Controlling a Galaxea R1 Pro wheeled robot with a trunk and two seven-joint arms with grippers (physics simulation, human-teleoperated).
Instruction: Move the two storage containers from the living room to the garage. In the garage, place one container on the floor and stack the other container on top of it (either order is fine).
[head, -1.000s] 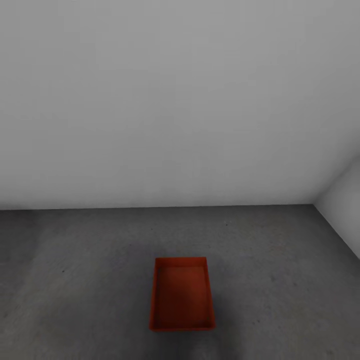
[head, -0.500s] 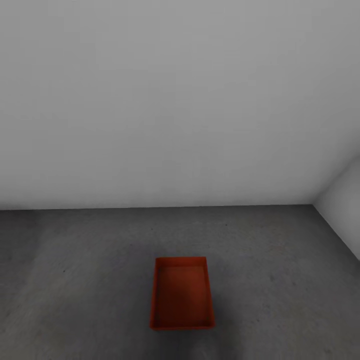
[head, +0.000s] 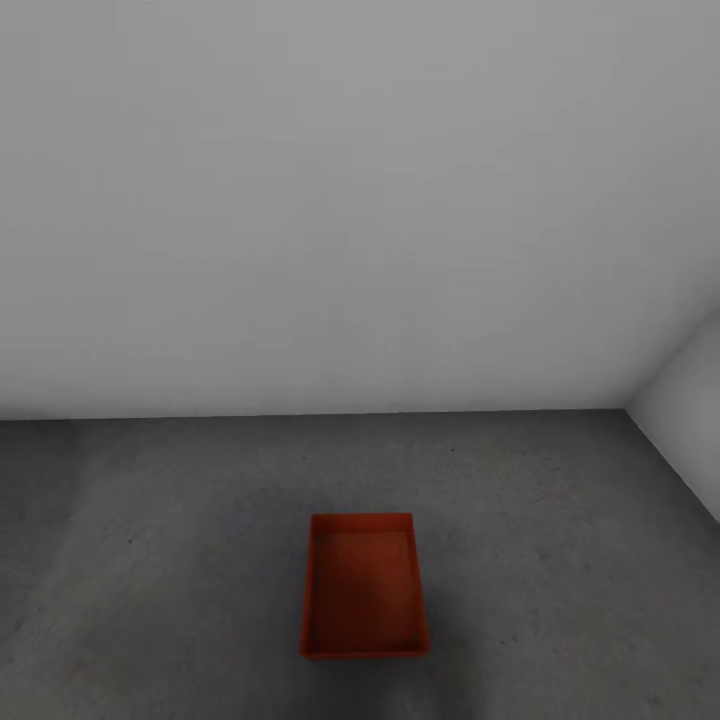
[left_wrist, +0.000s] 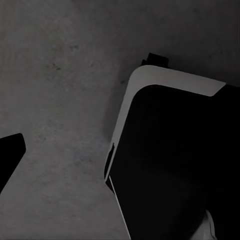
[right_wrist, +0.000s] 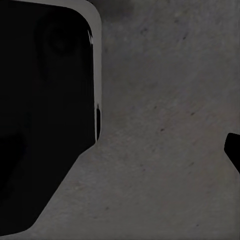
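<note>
One orange-red storage container stands open side up on the dark-grey concrete floor of the garage, low in the middle of the head view, its long side pointing away from me. Nothing lies inside it. In the left wrist view one dark fingertip of my left gripper shows at the picture's edge over bare floor. The right wrist view likewise shows one dark fingertip of my right gripper at the edge. Both grippers hold nothing.
A plain white wall rises behind the container, meeting a second white wall in a corner at the right. My own black, white-edged base shows in both wrist views, close above the floor.
The container's near edge sits a hair higher in the head view, as from a slight camera shift. Nothing else differs.
</note>
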